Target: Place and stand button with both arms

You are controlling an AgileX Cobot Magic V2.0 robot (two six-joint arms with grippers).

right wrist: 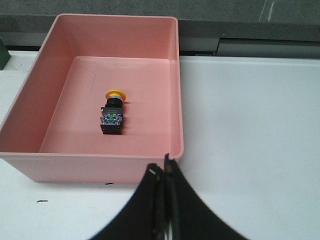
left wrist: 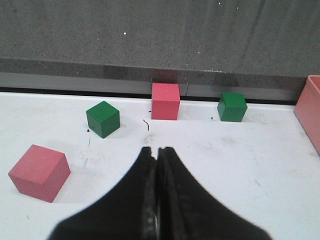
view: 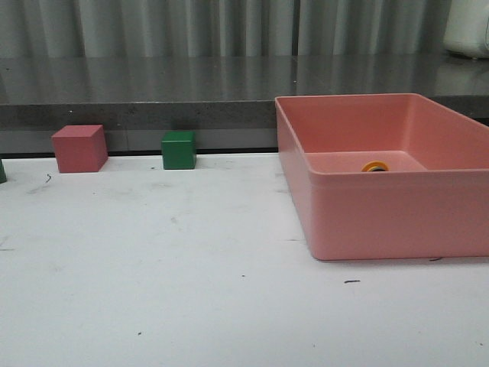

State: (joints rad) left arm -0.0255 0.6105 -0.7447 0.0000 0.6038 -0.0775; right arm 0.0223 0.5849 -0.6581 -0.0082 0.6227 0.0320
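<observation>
above the white table, the right gripper (right wrist: 165, 167) and left gripper (left wrist: 156, 152) hang clenched on nothing, the button (right wrist: 113, 114) lying on its side inside the pink bin (right wrist: 177, 100), ungrasped; the pick-up step apparently comes first, requiring opened jaws.

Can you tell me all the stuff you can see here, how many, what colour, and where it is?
button: one, yellow cap on a black body, lying on its side on the floor of the bin
bin: one, pink, on the right side of the table
red cubes: two, one near the table's back edge, one nearer the left arm
green cubes: two, one near the back edge beside the red one, one further left
table: one, white, with small dark scuffs
ledge: one, grey, behind the table
left gripper: one, black, shut, holding nothing, over the table
right gripper: one, black, shut, holding nothing, outside the bin's near wall
</observation>
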